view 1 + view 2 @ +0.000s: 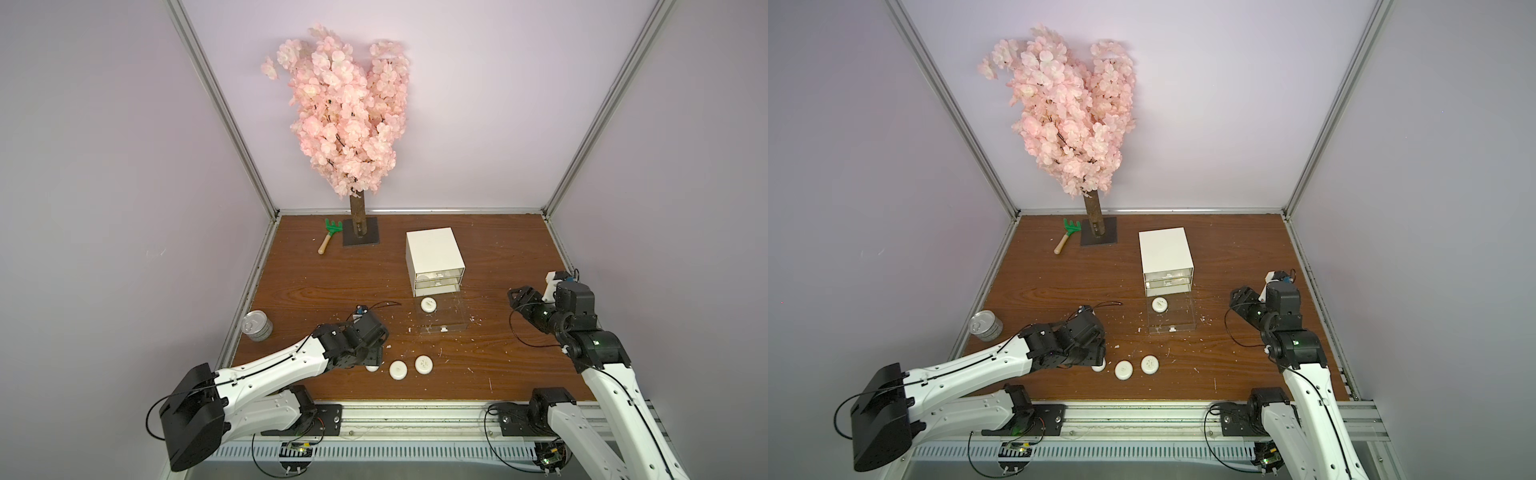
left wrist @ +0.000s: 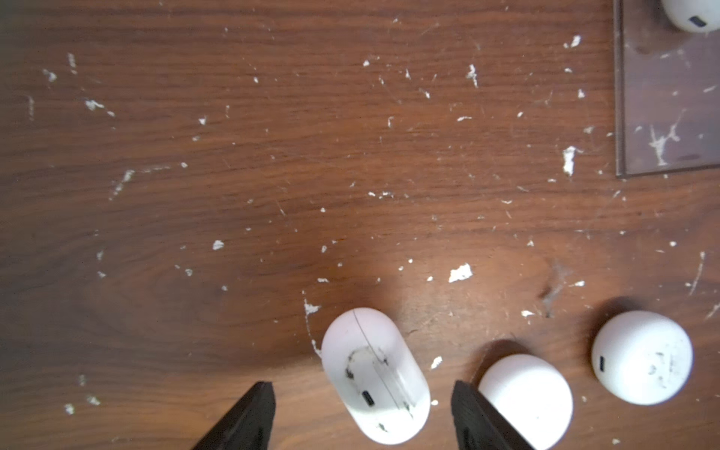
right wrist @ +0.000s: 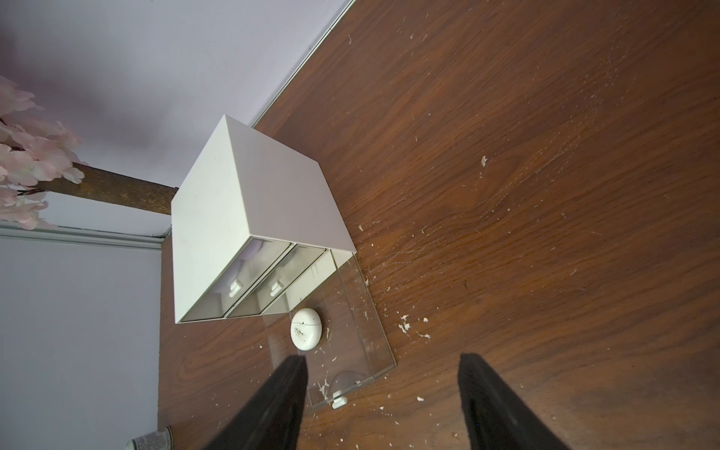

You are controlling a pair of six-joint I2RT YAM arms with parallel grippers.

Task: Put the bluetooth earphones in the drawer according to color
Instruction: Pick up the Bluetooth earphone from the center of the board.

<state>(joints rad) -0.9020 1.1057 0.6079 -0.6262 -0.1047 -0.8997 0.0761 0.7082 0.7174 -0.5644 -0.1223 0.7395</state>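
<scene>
Left claw (image 2: 362, 385): released. You have its jaws spread either side of a white case (image 2: 376, 376) lying on the table (image 2: 233, 195). Bare wood shows between each finger and the case, so no grip.

Second case (image 1: 397, 369) sits just to the right of that claw, and the third case (image 1: 424, 364) is next along. The two are apart from each other. All three form a row near the table's front edge.

Right claw (image 3: 382, 357): released, nothing between its jaws. It hangs above the table to the right of the cabinet (image 1: 432, 249), pointed toward the clear drawer.

Containers:
- The cabinet stands mid-table, toward the back.
- Bottom drawer (image 1: 451, 318) is drawn far out in front of the cabinet and has clear walls. It holds one white case, the fourth case (image 1: 428, 305), at the end nearest the cabinet. White flecks lie on its floor.
- Top drawer (image 3: 249, 272) is pushed in. You can make out a pale lavender rounded shape through its front, but not a count.
- Middle drawer (image 3: 288, 280) is pushed in. You cannot tell its contents.
- Can (image 1: 257, 326) stands by the table's left edge with its pull-tab top on, well apart from the cases.

White flecks are scattered over the wood around the drawer and the cases.
</scene>
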